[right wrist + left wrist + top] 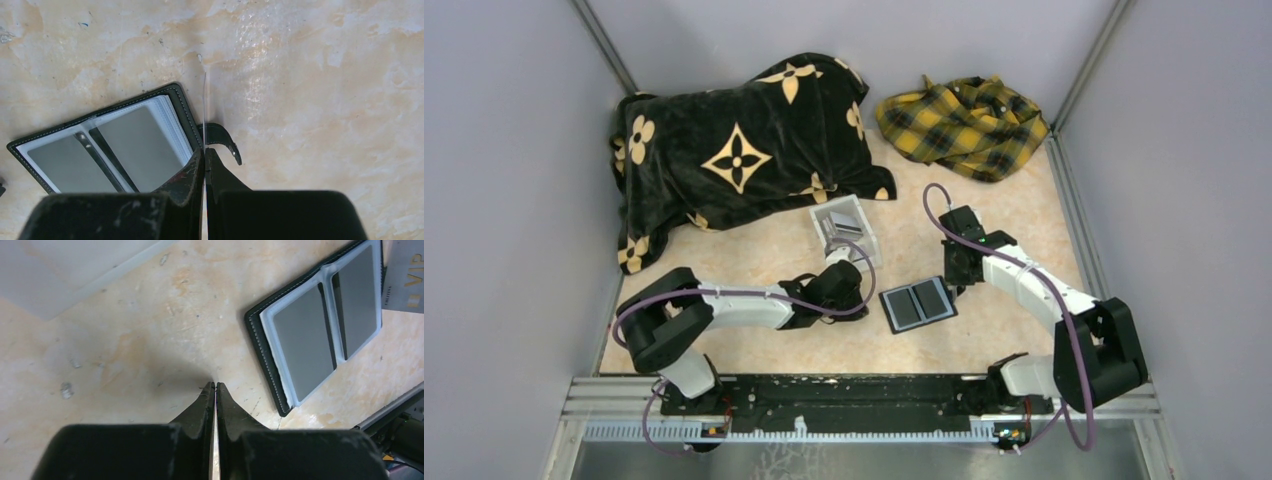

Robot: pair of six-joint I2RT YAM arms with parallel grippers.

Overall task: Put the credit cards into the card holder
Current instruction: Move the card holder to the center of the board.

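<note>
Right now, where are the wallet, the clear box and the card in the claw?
card holder (918,304): top view, centre fold.
clear box (870,232): top view, right wall.
credit card (205,105): right wrist view, thin edge.

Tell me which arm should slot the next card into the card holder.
Right. The right gripper is shut on a card, edge-on beside the open card holder; the left gripper shows no card beyond its closed tips.

Beige marbled tabletop (754,345): four items lying on it.
Far left, a rumpled black blanket with gold flower motifs (734,150); far right, a crumpled yellow-and-black plaid cloth (964,125); centre, a clear-white rectangular open-top box (867,240); just nearer, a black bifold wallet (917,304), open flat, grey slots upward.
</note>
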